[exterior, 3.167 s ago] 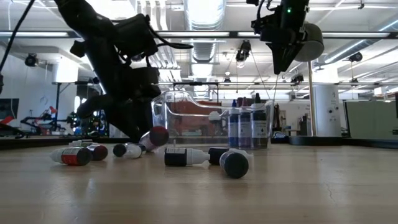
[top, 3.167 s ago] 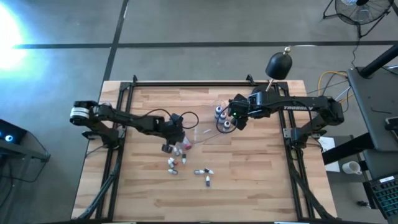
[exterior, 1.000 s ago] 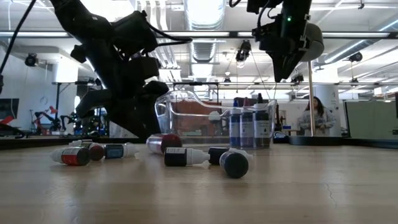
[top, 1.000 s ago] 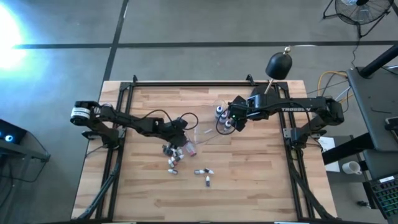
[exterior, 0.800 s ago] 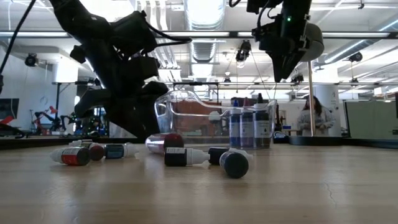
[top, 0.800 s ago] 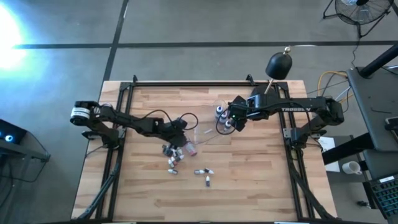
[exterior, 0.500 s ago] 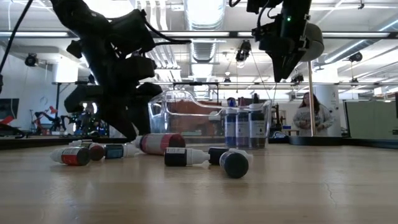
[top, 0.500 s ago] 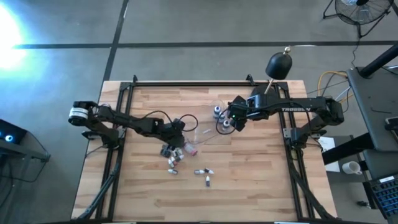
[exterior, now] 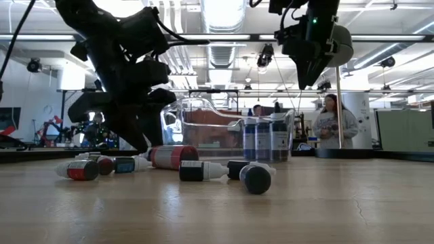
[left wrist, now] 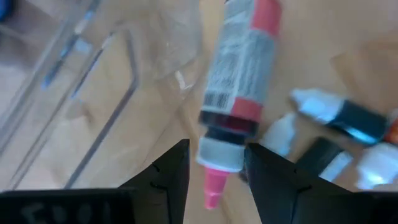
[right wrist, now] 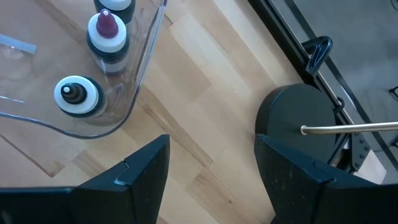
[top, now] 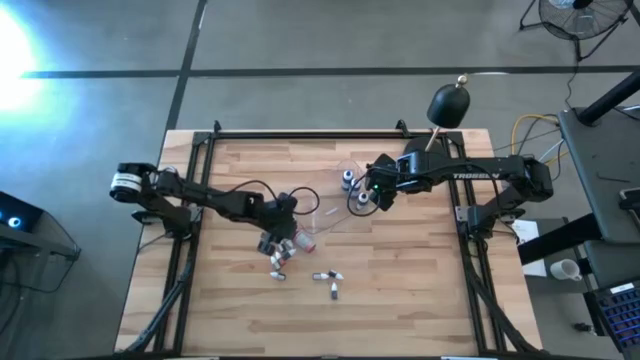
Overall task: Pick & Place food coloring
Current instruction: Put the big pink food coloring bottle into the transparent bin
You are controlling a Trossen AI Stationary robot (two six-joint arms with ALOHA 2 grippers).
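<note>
- Left tool low over the tabletop, jaws open, straddling the pink tip of a red bottle lying beside the clear tray; not gripped.
- Right tool open, empty, above the tray's corner.
- Other bottles lie scattered; several stand upright in the tray.

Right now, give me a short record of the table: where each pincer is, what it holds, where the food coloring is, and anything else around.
left pincer: open, low over a red-labelled bottle lying beside the clear tray; holds nothing
right pincer: open, empty, raised above the tray's end
standing bottles: upright in the tray
loose bottles: lying on the wooden table
other: black domed lamp at the table's far edge; a person in the room behind
</note>
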